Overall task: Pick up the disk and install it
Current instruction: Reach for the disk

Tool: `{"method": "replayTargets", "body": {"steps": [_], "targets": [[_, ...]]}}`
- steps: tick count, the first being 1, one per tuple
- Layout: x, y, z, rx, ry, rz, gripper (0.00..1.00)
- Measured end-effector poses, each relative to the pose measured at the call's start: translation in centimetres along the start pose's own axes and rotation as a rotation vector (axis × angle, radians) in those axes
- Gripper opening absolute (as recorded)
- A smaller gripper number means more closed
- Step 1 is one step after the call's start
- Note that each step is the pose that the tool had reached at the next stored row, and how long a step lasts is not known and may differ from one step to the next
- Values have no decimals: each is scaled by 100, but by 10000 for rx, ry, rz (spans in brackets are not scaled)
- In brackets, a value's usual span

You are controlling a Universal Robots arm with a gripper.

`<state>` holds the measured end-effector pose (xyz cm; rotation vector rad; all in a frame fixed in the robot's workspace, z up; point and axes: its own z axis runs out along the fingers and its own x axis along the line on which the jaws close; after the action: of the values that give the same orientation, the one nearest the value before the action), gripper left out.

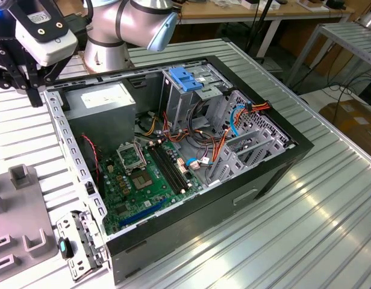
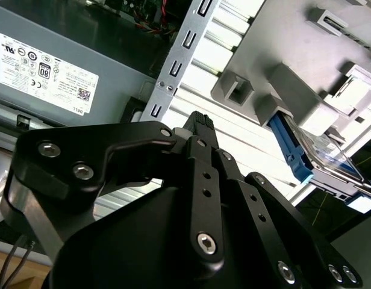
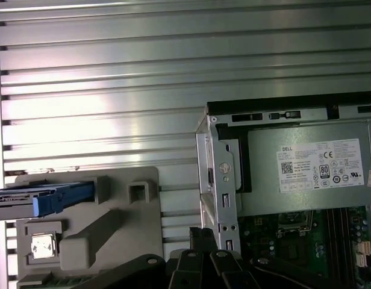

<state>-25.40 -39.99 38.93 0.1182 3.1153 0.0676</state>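
Observation:
The disk (image 3: 53, 198), dark grey with bright blue side rails, rests in a grey fixture (image 3: 128, 223) on the table beside the open computer case (image 1: 282, 162). In the second wrist view the disk (image 2: 297, 150) shows its blue rail and a shiny face. My gripper (image 1: 34, 96) hangs above the case's rear corner at the exterior view's left, well apart from the disk. In both wrist views its black fingertips (image 2: 199, 122) (image 3: 201, 233) meet with nothing between them, so the gripper is shut and empty.
Inside the case are a grey power supply (image 1: 104, 99), a green motherboard (image 1: 143, 174), orange and red cables, and a drive cage topped by a pale-blue latch plate (image 1: 185, 78). A loose metal bracket (image 1: 77, 241) lies by the case's near corner. The ribbed metal table (image 1: 330, 223) stretches to the exterior view's right.

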Motion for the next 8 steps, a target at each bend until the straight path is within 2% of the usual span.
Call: {"method": "replayTargets", "body": {"steps": [8], "targets": [[21, -2, -1, 0, 1, 0, 11]]}}
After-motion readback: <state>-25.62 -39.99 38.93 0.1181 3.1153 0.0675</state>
